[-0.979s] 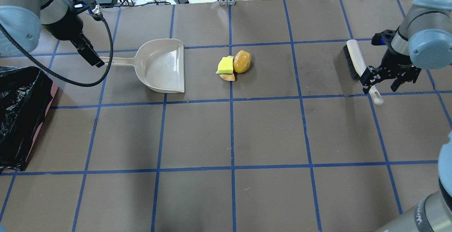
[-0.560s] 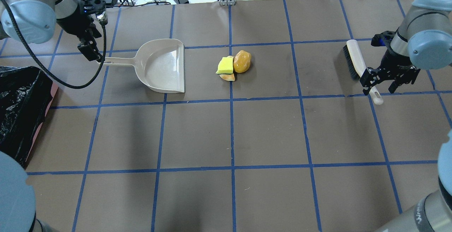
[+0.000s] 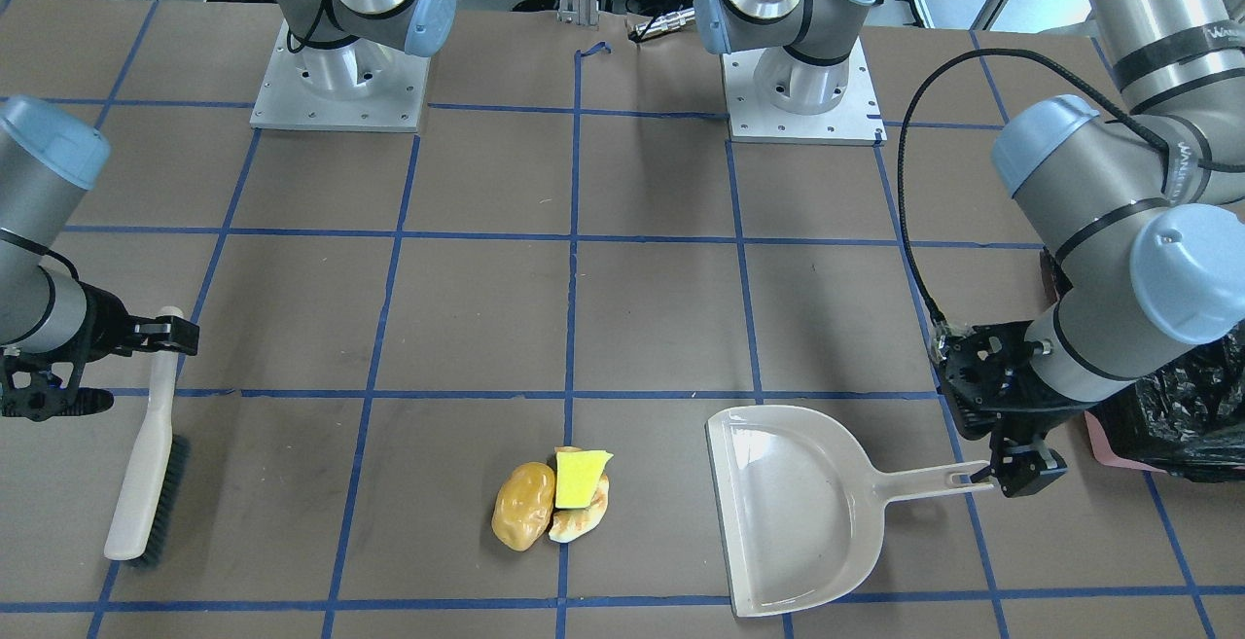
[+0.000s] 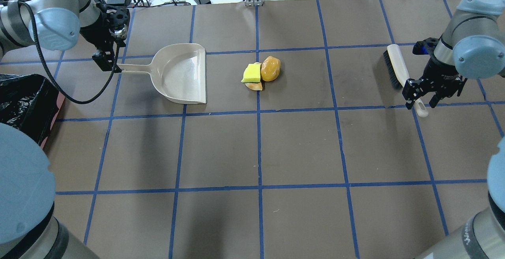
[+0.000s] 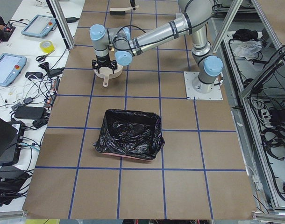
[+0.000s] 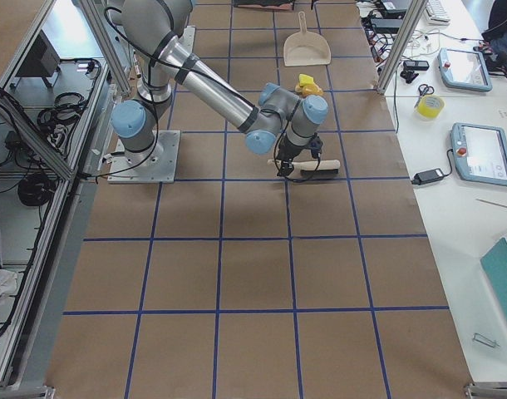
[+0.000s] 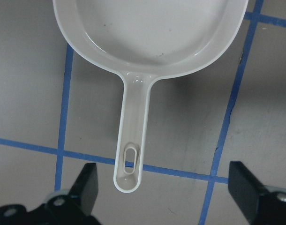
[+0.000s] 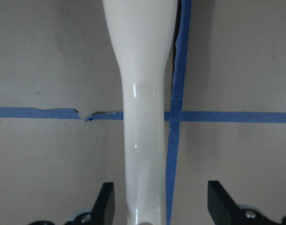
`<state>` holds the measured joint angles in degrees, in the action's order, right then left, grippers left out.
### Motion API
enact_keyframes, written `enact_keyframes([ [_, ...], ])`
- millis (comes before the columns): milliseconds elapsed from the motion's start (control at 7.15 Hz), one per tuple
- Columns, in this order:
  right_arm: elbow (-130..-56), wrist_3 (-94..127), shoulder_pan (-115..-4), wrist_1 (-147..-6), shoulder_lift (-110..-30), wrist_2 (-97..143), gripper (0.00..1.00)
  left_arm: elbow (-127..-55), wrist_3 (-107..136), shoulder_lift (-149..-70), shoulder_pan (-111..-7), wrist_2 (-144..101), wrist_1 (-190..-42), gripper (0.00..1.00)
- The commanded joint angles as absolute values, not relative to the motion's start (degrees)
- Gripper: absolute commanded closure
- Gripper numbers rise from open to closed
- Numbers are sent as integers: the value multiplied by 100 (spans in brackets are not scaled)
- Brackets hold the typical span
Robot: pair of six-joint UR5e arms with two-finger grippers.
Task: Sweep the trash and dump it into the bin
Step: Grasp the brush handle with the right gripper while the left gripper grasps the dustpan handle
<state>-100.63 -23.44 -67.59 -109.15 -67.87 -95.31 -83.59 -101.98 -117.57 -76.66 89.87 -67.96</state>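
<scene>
Trash (image 3: 550, 508) is seen from the front near the dustpan's (image 3: 798, 503) mouth, the bin (image 3: 1187, 406) past its handle. At the left wrist, the left gripper (image 7: 165, 185) is spread wide astride that handle, nothing held. At the right wrist, the right gripper (image 8: 162, 204) is opened astride a brush (image 8: 143, 117), ungripped.

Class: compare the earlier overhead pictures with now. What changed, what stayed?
The left gripper rotated over the handle end of the dustpan as its arm swung round; open, nothing grasped. The dustpan, trash, brush, bin and open right gripper stayed put.
</scene>
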Motion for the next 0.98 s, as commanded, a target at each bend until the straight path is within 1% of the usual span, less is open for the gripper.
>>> enact_keyframes([
  [0,-10055,-2347,-6759,-10881,-6794,-9510,41,-8279,-10231,-12041,-7708,9026,-6724,2],
  [140,-10055,-2338,-6759,-10872,-6811,-9475,45,-8297,-10230,-12050,-7682,9026,-6741,2],
  [280,-10055,-2338,-6759,-10881,-6803,-9457,52,-8297,-10117,-12102,-7682,9018,-6733,1],
  [420,-10055,-2303,-6759,-10881,-6811,-9457,62,-8297,-10134,-12129,-7682,9018,-6724,2],
  [560,-10055,-2303,-6767,-10881,-6812,-9457,75,-8288,-10116,-12199,-7673,9009,-6706,2],
  [699,-10055,-2303,-6768,-10881,-6812,-9448,98,-8297,-10108,-12251,-7673,9009,-6697,2],
  [839,-10046,-2303,-6776,-10872,-6777,-9448,100,-8332,-10064,-12261,-7673,9009,-6636,4],
])
